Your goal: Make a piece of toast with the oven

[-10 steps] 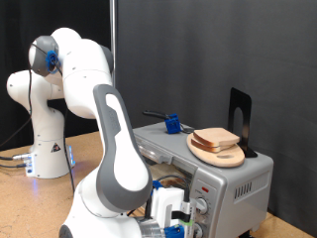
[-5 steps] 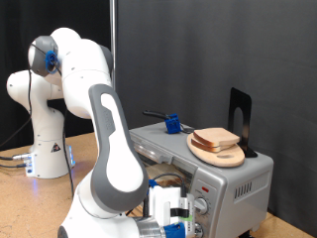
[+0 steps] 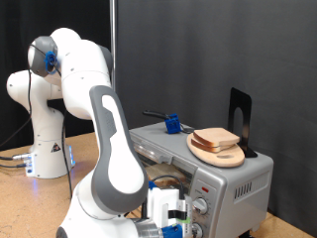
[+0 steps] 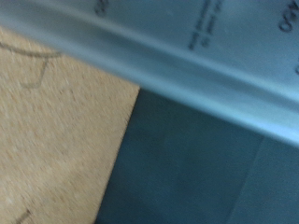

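Note:
Two pieces of toast [image 3: 216, 137] lie stacked on a round wooden plate [image 3: 224, 155] on top of the silver oven [image 3: 241, 184] at the exterior view's lower right. My gripper [image 3: 175, 215] hangs low at the oven's front, just left of its knobs [image 3: 200, 206], partly cut off by the frame's bottom edge. Its fingers do not show clearly. The wrist view is blurred: a silver band with print [image 4: 187, 56], likely part of the oven, crosses above a tan tabletop [image 4: 56, 131] and a dark area [image 4: 206, 168]. No fingers show there.
A small blue object [image 3: 171, 124] and a black upright stand [image 3: 239, 117] sit on the oven's top. The arm's white base [image 3: 45, 149] stands at the exterior view's left on the wooden table [image 3: 74, 169]. A black curtain hangs behind.
The arm's forearm has shifted slightly towards the exterior view's left. The hand stays at the oven's front. The toast and plate have not moved.

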Controlling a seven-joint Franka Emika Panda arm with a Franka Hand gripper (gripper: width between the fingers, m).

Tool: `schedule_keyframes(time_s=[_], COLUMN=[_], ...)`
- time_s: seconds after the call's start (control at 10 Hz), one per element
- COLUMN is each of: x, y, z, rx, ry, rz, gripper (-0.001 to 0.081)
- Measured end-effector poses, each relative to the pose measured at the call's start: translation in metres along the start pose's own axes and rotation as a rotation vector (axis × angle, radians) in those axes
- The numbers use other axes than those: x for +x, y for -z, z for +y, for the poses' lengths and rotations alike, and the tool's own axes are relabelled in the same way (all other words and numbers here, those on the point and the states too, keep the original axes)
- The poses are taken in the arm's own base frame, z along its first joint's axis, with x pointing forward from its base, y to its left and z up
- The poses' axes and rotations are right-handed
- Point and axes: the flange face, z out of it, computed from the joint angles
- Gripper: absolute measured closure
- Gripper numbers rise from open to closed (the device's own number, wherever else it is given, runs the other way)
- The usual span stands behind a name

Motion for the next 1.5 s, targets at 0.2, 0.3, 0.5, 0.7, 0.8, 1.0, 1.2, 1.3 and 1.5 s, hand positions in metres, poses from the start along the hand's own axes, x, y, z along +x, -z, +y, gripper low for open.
schedule_keyframes(time_s=[0.2,0.3,0.5,0.7,0.8,1.0,1.2,1.3,1.5], x=[-0.001,-0.001,-0.001,-0.001,-0.001,-0.003,-0.003,-0.003,-0.002], y=[0.001,0.001,0.000,0.000,-0.001,-0.007,-0.008,-0.008,-0.008], z=[-0.004,-0.005,-0.005,-0.006,-0.006,-0.003,0.001,0.004,0.009], rx=[-0.065,-0.070,-0.070,-0.073,-0.070,-0.049,-0.010,0.018,0.077], ry=[-0.113,-0.126,-0.128,-0.121,-0.097,-0.013,0.074,0.107,0.178], rz=[-0.016,-0.017,-0.017,-0.020,-0.027,-0.050,-0.058,-0.062,-0.067], gripper=[0.0806,0.0806,0.0806,0.0806,0.0806,0.0806,0.0806,0.0806,0.0806])
